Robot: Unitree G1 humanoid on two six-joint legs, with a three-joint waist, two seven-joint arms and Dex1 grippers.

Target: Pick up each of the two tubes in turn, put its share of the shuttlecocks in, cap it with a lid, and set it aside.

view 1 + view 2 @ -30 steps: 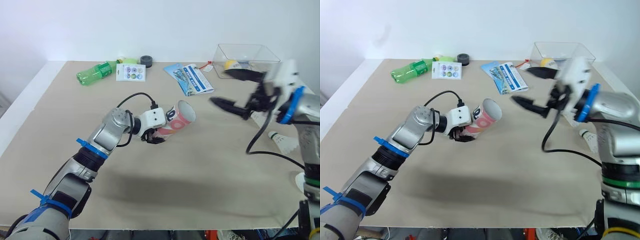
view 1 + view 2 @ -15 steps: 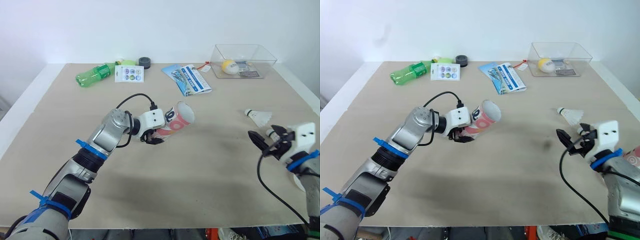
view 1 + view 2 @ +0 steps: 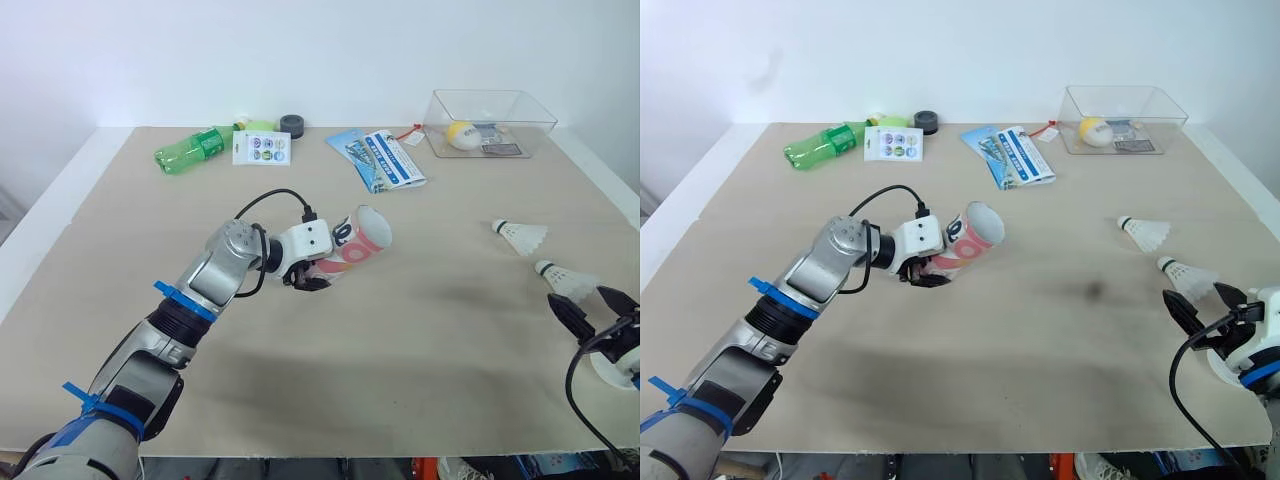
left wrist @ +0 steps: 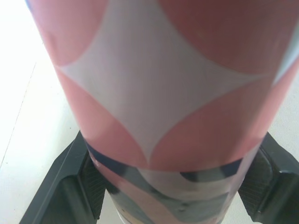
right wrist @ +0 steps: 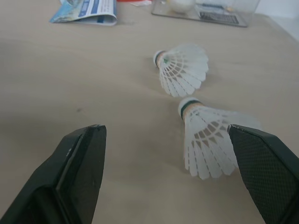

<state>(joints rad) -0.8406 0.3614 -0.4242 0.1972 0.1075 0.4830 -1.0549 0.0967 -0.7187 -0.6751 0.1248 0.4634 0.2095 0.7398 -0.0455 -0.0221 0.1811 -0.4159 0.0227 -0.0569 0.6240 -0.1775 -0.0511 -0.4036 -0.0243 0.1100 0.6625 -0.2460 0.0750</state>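
**Tube in hand, shuttlecocks waiting at the right edge.** The tan table (image 3: 400, 340) carries everything in play. Your left arm reaches out to the middle of it, and the left claw (image 3: 308, 277) is clamped on the base of the pink-and-white tube (image 3: 357, 242), one finger on each side. The tube is held tilted, with its open mouth raised and facing right and far. From here you cannot tell whether anything is inside it.

Along the far edge lie a green bottle (image 3: 195, 148), a printed card (image 3: 262, 147), a dark round cap (image 3: 292, 124) and a folded booklet (image 3: 385, 160). At the far right, a clear box (image 3: 540, 115) holds a yellow ball (image 3: 462, 135) and a small flat item.

Two shuttlecocks lie loose on the right side, well apart from the tube. The nearer shuttlecock (image 3: 565, 279) is just beyond your right claw (image 3: 588, 306), whose fingers are spread wide and empty at the near right edge. Its long axis runs roughly left to right, with the cork toward the left and the feather skirt toward the right. The farther shuttlecock (image 3: 520, 235) lies beside it toward the far side, pointing the same way.

The right arm is much the closer to both, so the pick looks like its job. Expect a short reach forward, closing across the feather skirt, not the cork end.
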